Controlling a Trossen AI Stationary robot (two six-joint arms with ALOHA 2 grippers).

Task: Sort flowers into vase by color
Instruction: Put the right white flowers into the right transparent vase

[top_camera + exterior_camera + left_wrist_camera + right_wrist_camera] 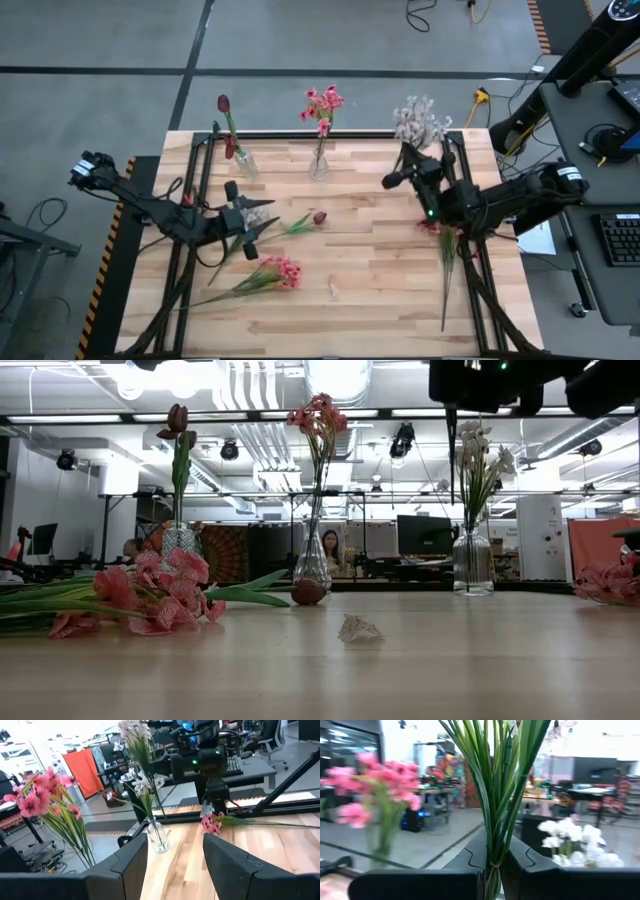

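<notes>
Three glass vases stand along the far edge. One holds a dark red tulip [224, 104], one pink blooms [322, 103], one white sprays [480, 455]. My right gripper [492, 870] is shut on another white-lavender spray [132, 732], held upright beside that vase [472, 560]. Near the table's left middle my left gripper [262, 226] is open and holds nothing. On the table lie a red tulip [305, 221] just right of my left gripper, a pink bunch [272, 272] nearer the front, and a pink flower [443, 250] at the right. My right gripper pinches the spray's stem where its long green leaves gather [492, 862], between its two fingers. The fingers come about level from the table's right and lie across the stem. The spray stands upright, leaves rising above the fingers; its lower stem [452, 460] hangs clear of the table.
A small pale scrap [333, 292] lies near the front middle. Black frame rails [190, 240] run down both sides of the wooden top. Bare wood shows in the middle [370, 260].
</notes>
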